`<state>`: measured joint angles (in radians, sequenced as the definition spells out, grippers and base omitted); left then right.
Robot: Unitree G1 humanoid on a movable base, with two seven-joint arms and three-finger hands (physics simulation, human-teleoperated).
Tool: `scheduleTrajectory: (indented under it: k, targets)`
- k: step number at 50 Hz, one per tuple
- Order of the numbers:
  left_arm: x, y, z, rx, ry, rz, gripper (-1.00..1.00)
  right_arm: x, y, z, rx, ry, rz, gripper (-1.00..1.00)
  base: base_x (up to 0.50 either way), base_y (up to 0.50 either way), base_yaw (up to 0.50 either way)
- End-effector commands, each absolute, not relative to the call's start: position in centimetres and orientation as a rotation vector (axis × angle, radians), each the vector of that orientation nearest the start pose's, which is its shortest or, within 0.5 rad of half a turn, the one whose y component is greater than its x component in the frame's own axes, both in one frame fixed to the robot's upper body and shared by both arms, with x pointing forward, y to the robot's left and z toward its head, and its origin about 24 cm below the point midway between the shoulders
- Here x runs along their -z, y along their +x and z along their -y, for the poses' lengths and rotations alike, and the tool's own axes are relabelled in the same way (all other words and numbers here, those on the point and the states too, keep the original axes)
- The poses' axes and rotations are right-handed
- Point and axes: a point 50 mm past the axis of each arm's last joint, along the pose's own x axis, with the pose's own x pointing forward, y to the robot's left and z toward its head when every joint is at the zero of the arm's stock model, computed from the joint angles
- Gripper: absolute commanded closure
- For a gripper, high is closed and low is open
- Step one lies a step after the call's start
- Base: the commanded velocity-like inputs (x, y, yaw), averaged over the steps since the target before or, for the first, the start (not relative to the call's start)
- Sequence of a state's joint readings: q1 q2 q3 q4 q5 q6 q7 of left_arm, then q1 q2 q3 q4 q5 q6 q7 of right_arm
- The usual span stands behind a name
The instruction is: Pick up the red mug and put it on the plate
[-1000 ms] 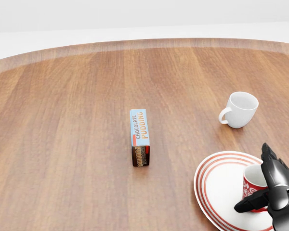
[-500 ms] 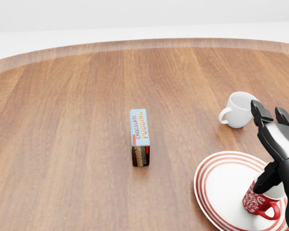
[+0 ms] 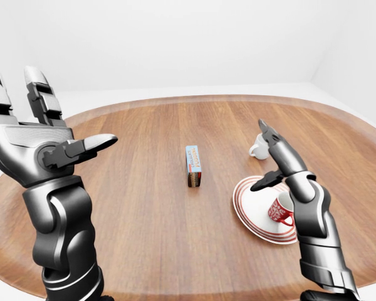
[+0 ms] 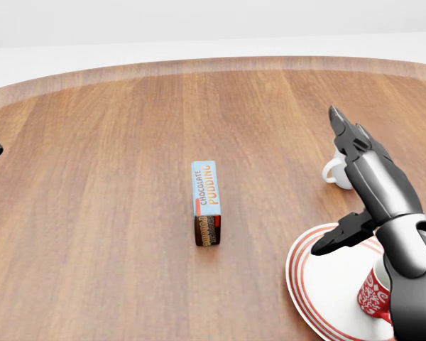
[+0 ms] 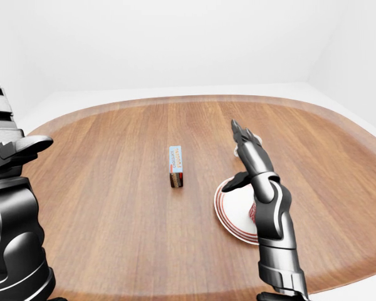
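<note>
At the bottom right of the head view, the small red patterned mug (image 3: 280, 208) stands upright on the round white red-ringed plate (image 4: 326, 273), released; the dark metal right hand (image 4: 362, 190) has risen off it, fingers spread. The placing looks done. Farther off, the left hand (image 3: 41, 141) hovers open beside the wooden table (image 4: 113, 213).

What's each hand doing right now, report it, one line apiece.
Left hand: open, fingers spread, holding nothing.
Right hand: open, fingers extended, raised above the red mug, which stands free on the plate.
</note>
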<state>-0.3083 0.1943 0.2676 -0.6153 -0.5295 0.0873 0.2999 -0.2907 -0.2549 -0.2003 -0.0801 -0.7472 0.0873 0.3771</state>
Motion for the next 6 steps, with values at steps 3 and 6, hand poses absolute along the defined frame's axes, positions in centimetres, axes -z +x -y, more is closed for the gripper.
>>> scheduleTrajectory:
  k: [3,6]
  targets:
    - [-24.5,23.0,-20.9,-0.177,-0.389,0.815,-1.0,-13.7,30.6,15.9,-0.19,-0.558,0.223,-1.0,0.0,0.0,0.0]
    - [-24.6,23.0,-20.9,-0.18,-0.389,0.815,-1.0,-13.4,30.8,15.5,-0.202,-0.553,0.216,-1.0,0.0,0.0,0.0]
